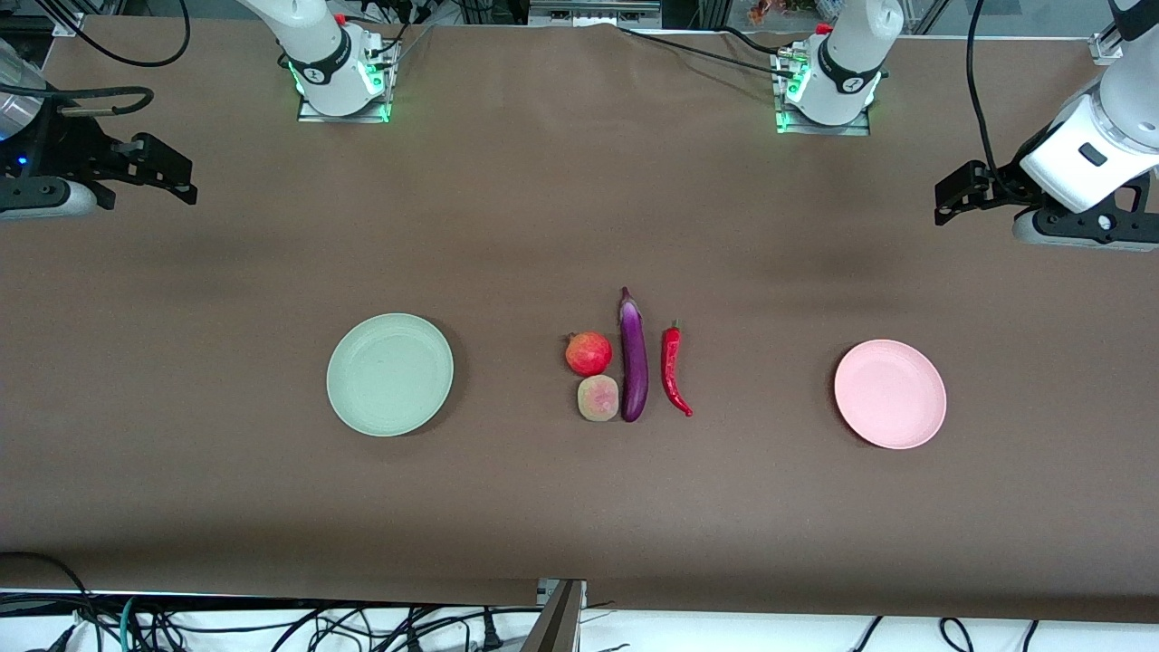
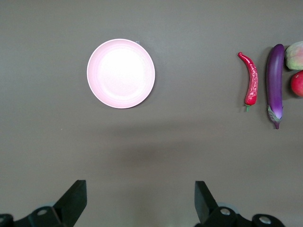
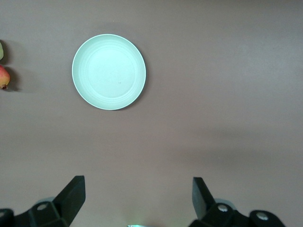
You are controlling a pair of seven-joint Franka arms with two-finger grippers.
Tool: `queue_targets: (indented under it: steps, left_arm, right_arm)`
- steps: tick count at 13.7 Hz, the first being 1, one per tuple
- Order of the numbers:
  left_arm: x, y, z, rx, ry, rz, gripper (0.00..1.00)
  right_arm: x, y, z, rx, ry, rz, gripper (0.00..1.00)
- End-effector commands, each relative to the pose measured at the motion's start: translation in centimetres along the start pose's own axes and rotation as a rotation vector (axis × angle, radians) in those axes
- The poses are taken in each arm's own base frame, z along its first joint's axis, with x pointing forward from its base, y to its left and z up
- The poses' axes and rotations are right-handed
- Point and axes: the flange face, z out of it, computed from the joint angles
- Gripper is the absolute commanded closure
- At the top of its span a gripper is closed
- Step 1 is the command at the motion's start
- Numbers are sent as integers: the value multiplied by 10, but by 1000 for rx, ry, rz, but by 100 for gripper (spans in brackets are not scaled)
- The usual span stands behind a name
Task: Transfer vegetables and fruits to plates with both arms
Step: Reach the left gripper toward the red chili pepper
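The purple eggplant lies at the table's middle, with the red chili pepper beside it toward the left arm's end. The red fruit and the peach lie beside it toward the right arm's end, the peach nearer the front camera. The green plate sits toward the right arm's end, the pink plate toward the left arm's end. Both are empty. My left gripper is open, high over the table's end. My right gripper is open over the table's right-arm end. The left wrist view shows the pink plate, chili and eggplant. The right wrist view shows the green plate.
The brown table has both arm bases along the edge farthest from the front camera. Cables hang below the edge nearest the front camera.
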Motion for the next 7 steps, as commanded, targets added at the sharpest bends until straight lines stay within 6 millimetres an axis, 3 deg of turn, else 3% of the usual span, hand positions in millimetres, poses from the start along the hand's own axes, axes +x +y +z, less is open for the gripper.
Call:
queue_targets:
  steps: [1,7]
  left_arm:
    - [3,-2,-7,15,-2,18,0]
    - [4,-1,-5,16,-5,18,0]
  right_arm:
    - [-5,-5,-5,9,3,0,0]
    - [-3,-3,-7,12,11,-5,0]
